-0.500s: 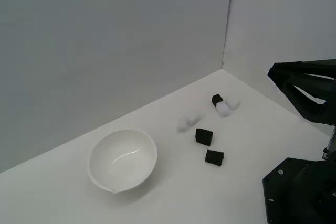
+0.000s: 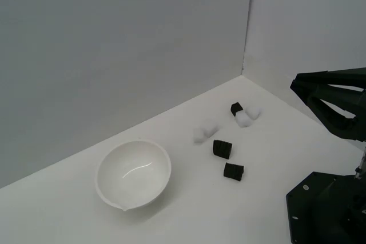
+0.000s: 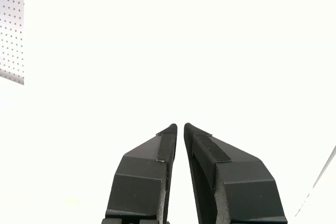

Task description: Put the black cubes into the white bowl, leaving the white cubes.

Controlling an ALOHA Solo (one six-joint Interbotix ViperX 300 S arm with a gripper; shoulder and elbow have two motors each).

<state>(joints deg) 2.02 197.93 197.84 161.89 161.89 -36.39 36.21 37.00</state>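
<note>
Exterior view: camera raised, off arm, looking obliquely down across white worktop (image 2: 189, 210) toward corner where two grey walls (image 2: 114, 44) meet; medium distance, arm entering from exterior view's right. Wrist view: camera on wrist, sighting along fingers (image 3: 163, 148), close behind them, facing overexposed white surface. Shared content: black fingers only; no worktop object identifiable in both views.
</note>
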